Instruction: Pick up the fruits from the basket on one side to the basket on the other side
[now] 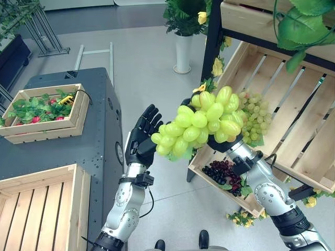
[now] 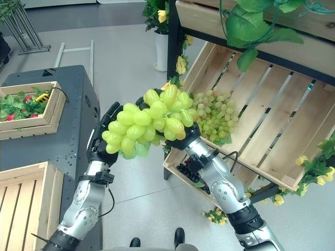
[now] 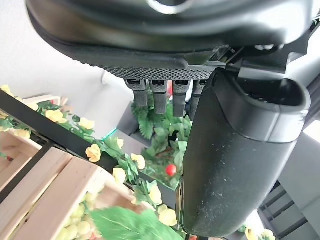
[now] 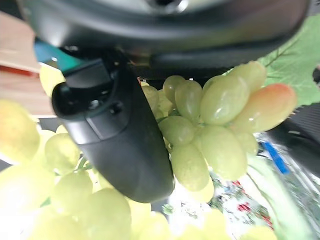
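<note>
One green grape bunch (image 1: 201,123) is clamped in the right robot hand (image 1: 226,141), held in the air between the slanted crate (image 1: 293,120) and the empty crate (image 1: 42,204). Transfer incomplete. Left robot hand (image 1: 142,136) hangs open, fingers apart. One pale bunch (image 1: 254,117) remains; two dark bunches lie below.

Yellow-green grapes (image 1: 201,123), dark purple grapes (image 1: 222,172) — pale wood crates (image 1: 293,99), black robot hand (image 1: 144,136) — dark grey cabinet (image 1: 102,125)
</note>
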{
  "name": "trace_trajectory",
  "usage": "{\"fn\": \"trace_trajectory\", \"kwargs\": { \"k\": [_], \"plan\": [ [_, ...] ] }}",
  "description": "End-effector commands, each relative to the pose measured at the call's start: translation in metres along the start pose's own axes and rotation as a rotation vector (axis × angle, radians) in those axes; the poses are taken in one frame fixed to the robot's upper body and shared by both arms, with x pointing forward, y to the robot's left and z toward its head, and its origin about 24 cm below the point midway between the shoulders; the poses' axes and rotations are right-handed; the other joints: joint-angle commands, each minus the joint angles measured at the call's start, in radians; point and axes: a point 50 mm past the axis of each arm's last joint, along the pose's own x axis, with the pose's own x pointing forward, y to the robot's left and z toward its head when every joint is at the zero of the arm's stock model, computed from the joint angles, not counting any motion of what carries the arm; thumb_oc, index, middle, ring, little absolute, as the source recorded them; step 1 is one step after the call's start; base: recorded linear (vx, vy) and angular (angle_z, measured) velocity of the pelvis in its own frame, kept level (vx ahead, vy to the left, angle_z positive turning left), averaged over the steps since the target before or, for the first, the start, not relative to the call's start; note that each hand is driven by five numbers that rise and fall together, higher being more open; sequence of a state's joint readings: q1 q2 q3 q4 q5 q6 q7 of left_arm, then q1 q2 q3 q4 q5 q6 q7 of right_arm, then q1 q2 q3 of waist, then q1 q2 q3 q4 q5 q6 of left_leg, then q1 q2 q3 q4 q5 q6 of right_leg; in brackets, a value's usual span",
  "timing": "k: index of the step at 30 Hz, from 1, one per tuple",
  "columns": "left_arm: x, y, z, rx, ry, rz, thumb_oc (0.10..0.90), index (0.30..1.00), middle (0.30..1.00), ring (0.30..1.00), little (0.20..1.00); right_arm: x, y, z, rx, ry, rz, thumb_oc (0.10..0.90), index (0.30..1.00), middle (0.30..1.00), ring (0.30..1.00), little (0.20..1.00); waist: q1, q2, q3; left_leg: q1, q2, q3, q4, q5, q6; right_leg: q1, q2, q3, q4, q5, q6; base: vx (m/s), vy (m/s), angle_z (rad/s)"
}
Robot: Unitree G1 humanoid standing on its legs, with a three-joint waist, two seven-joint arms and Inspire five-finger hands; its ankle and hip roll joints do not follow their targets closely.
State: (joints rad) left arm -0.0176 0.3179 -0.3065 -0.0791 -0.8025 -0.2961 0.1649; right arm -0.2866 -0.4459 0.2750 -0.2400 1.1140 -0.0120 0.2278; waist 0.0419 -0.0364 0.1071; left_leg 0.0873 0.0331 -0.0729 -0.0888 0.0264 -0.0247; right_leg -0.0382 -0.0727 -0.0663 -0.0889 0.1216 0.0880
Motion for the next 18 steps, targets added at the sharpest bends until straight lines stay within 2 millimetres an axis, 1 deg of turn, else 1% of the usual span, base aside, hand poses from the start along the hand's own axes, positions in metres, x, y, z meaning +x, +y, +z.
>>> {"fn": "trace_trajectory", "kwargs": {
  "k": [1,6,9,10,11,12,13,16,18],
  "plan": [
    [0.022,-0.023,0.028,-0.017,-0.148,-0.127,0.800,0.900,0.900,0.900,0.900,0.019,0.020,0.068,-0.098,-0.399,0.018,0.400,0.300,0.300,0.300,0.300,-0.010,-0.014,-0.098,-0.064,-0.018,0.019,0.002,0.023,0.023,0.086,-0.001,-0.020,0.002,-0.030,-0.008,0.00,0.000,0.00],
    [0.024,-0.021,0.030,-0.015,-0.149,-0.124,0.800,0.900,0.900,0.900,0.900,0.020,0.007,0.088,-0.245,-0.451,-0.090,0.400,0.300,0.300,0.300,0.300,-0.015,-0.017,-0.105,-0.064,-0.016,0.030,0.002,0.020,0.023,0.081,-0.001,-0.012,0.002,-0.027,-0.007,0.00,0.019,-0.04],
    [0.025,-0.020,0.031,-0.014,-0.145,-0.121,0.800,0.900,0.900,0.900,0.900,0.021,-0.001,0.101,-0.383,-0.477,-0.174,0.400,0.300,0.300,0.300,0.300,-0.018,-0.019,-0.107,-0.059,-0.013,0.035,0.002,0.014,0.023,0.082,-0.001,-0.005,0.002,-0.028,-0.006,0.02,0.008,-0.07],
    [0.025,-0.019,0.031,-0.014,-0.144,-0.122,0.800,0.900,0.900,0.900,0.900,0.020,-0.005,0.107,-0.466,-0.484,-0.215,0.400,0.300,0.300,0.300,0.300,-0.018,-0.019,-0.108,-0.058,-0.012,0.036,0.002,0.012,0.023,0.083,-0.001,-0.005,0.002,-0.029,-0.005,0.02,0.004,-0.13],
    [0.025,-0.018,0.031,-0.014,-0.142,-0.121,0.800,0.900,0.900,0.900,0.900,0.019,-0.009,0.112,-0.561,-0.485,-0.259,0.400,0.300,0.300,0.300,0.300,-0.020,-0.020,-0.108,-0.056,-0.011,0.037,0.002,0.011,0.023,0.084,-0.001,-0.004,0.002,-0.029,-0.005,0.03,0.005,-0.10],
    [0.025,-0.018,0.032,-0.009,-0.141,-0.120,0.800,0.900,0.900,0.900,0.900,0.017,-0.018,0.120,-0.684,-0.490,-0.339,0.400,0.300,0.300,0.300,0.300,-0.021,-0.022,-0.108,-0.054,-0.009,0.040,0.002,0.010,0.022,0.085,0.000,-0.002,0.002,-0.028,-0.005,0.02,0.005,-0.07],
    [0.025,-0.017,0.032,-0.009,-0.141,-0.119,0.800,0.900,0.900,0.900,0.900,0.017,-0.020,0.122,-0.711,-0.488,-0.348,0.400,0.300,0.300,0.300,0.300,-0.021,-0.022,-0.108,-0.053,-0.009,0.040,0.002,0.010,0.022,0.085,0.000,-0.001,0.002,-0.029,-0.005,0.00,0.000,0.00],
    [0.024,-0.015,0.034,-0.006,-0.138,-0.117,0.800,0.900,0.900,0.900,0.900,0.010,-0.038,0.135,-0.859,-0.460,-0.481,0.400,0.300,0.300,0.300,0.300,-0.025,-0.025,-0.105,-0.050,-0.007,0.042,0.002,0.008,0.023,0.086,0.000,0.003,0.002,-0.028,-0.004,0.00,0.000,0.00],
    [0.024,-0.014,0.034,-0.004,-0.135,-0.119,0.800,0.900,0.900,0.900,0.900,0.005,-0.051,0.142,-0.865,-0.439,-0.554,0.400,0.300,0.300,0.300,0.300,-0.026,-0.027,-0.101,-0.048,-0.006,0.043,0.002,0.007,0.023,0.087,0.000,0.003,0.002,-0.028,-0.004,0.00,0.000,0.00]
  ]
}}
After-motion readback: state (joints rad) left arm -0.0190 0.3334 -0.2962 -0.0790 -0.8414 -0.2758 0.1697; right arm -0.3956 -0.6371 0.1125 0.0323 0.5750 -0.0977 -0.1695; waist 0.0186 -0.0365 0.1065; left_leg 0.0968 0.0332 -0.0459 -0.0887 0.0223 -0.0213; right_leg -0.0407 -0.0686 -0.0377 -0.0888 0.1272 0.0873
